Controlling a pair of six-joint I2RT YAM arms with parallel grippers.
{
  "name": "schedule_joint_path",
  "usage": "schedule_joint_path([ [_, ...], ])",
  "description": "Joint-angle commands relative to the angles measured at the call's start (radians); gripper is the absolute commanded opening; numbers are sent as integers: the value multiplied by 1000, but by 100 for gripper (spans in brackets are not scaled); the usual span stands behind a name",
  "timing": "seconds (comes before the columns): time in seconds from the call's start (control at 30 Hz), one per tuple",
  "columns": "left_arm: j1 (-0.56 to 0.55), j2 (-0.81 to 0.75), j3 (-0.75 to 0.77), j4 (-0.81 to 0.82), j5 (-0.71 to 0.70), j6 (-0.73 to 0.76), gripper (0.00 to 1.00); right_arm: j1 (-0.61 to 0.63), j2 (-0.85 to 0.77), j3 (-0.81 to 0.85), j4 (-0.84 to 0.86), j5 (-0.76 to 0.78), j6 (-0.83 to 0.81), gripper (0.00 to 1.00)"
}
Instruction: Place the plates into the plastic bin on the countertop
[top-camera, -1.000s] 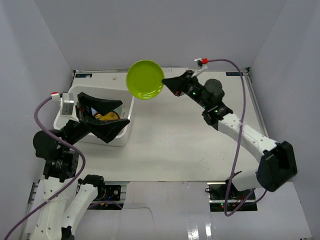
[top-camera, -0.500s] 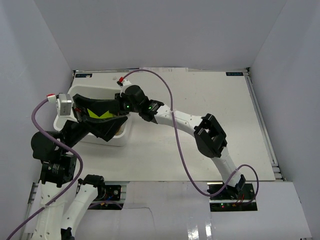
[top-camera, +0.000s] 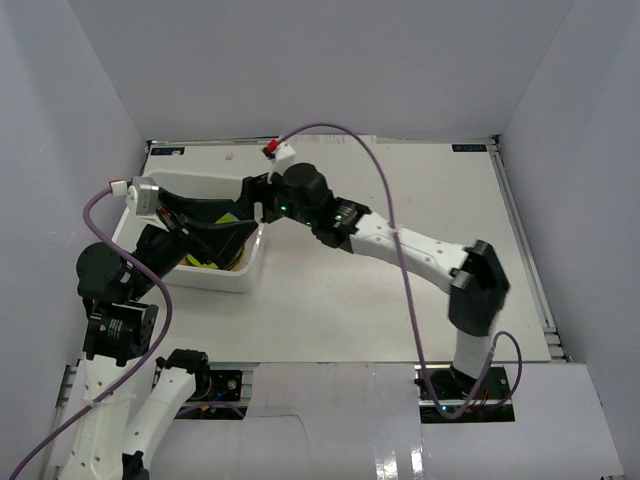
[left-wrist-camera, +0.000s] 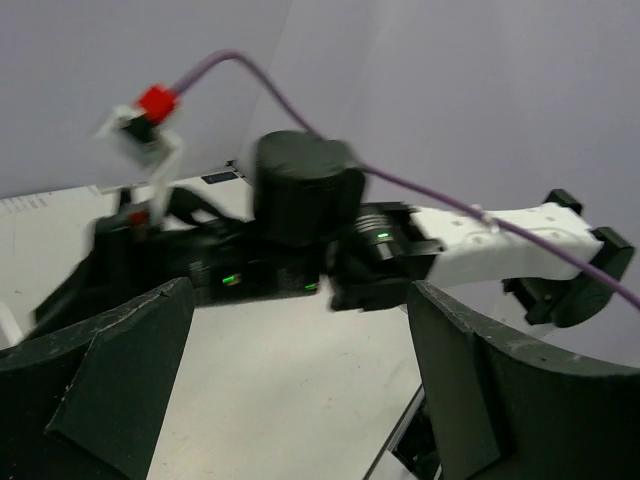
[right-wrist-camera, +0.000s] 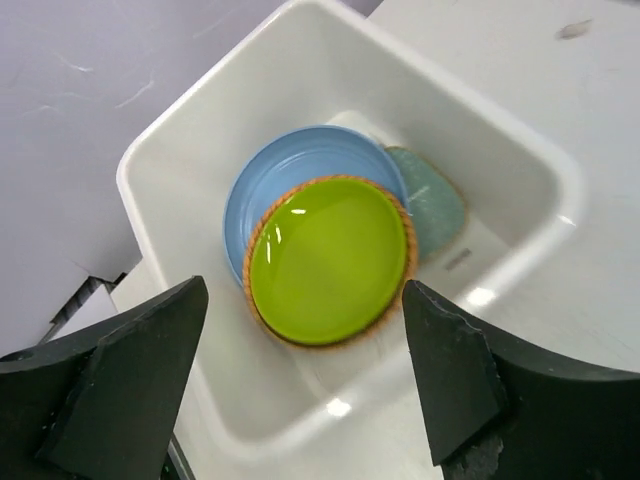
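1. Hovering over the white rectangular plastic bin (right-wrist-camera: 215, 110), the right gripper (right-wrist-camera: 303, 300) has its fingers spread wide and carries nothing.
2. Inside the bin, the round lime green plate (right-wrist-camera: 330, 258) lies flat on the round tan woven plate (right-wrist-camera: 300, 340). That one rests on the light blue plate (right-wrist-camera: 290, 160), and the pale-green rectangular dish (right-wrist-camera: 435, 200) shows just beside the stack.
3. The left gripper (left-wrist-camera: 300, 295) is likewise spread and empty, close to the right arm's wrist above the bin.
4. The green plate looks rigid, light and glossy, so probably slick. A pinch across the raised rim seems the safest hold.
5. The bin stands on the left of the white surface (top-camera: 340, 300).
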Motion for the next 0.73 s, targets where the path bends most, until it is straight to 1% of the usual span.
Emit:
schedule_joint_path([
  [0.0, -2, 0, 17, -18, -1, -7, 98, -9, -300, -229, 135, 138, -130, 85],
  [0.03, -2, -1, 13, -19, 5, -8, 98, -11, -359, -305, 154, 166, -146, 94],
  [0.07, -2, -6, 9, -22, 13, -8, 98, -12, -489, -383, 186, 200, -161, 96],
  [0.1, -2, -10, -4, -22, 23, -5, 98, -14, -559, -534, 195, 281, -179, 90],
  [0.17, -2, -29, -24, -24, 59, 7, 98, -14, -697, -679, 205, 373, -224, 90],
  [0.2, -2, -35, -33, -31, 59, 9, 98, -14, -843, -807, 203, 469, -224, 90],
  [0.23, -2, -47, -53, -50, 62, 10, 98, -14, -918, -866, 200, 516, -216, 90],
  [0.27, -2, -50, -61, -59, 66, 13, 98, -14, -1072, -916, 189, 553, -204, 90],
  [0.3, -2, -56, -67, -71, 66, 15, 98, -14, -1152, -959, 142, 591, -203, 90],
  [0.33, -2, -59, -78, -86, 75, 16, 98, -12, -1229, -1032, 119, 599, -195, 90],
  [0.37, -2, -69, -87, -91, 79, 15, 98, -14, -1380, -1065, 93, 599, -178, 90],
  [0.4, -2, -72, -96, -93, 79, -3, 98, -14, -1453, -1095, 44, 607, -145, 90],
  [0.43, -2, -73, -112, -94, 74, -14, 98, -14, -1518, -1164, 27, 599, -76, 90],
  [0.47, -2, -79, -119, -94, 71, -20, 98, -14, -1634, -1196, 16, 594, -51, 90],
  [0.53, -2, -79, -139, -93, 79, -19, 98, -14, -1761, -1276, 5, 567, -32, 90],
  [0.57, -2, -76, -147, -94, 100, -13, 98, -14, -1786, -1293, 5, 568, -34, 90],
  [0.63, -2, -73, -161, -96, 132, -7, 98, -14, -1816, -1303, 8, 578, -41, 90],
  [0.7, -2, -70, -158, -93, 146, -20, 98, -14, -1799, -1254, 2, 590, -80, 90],
])
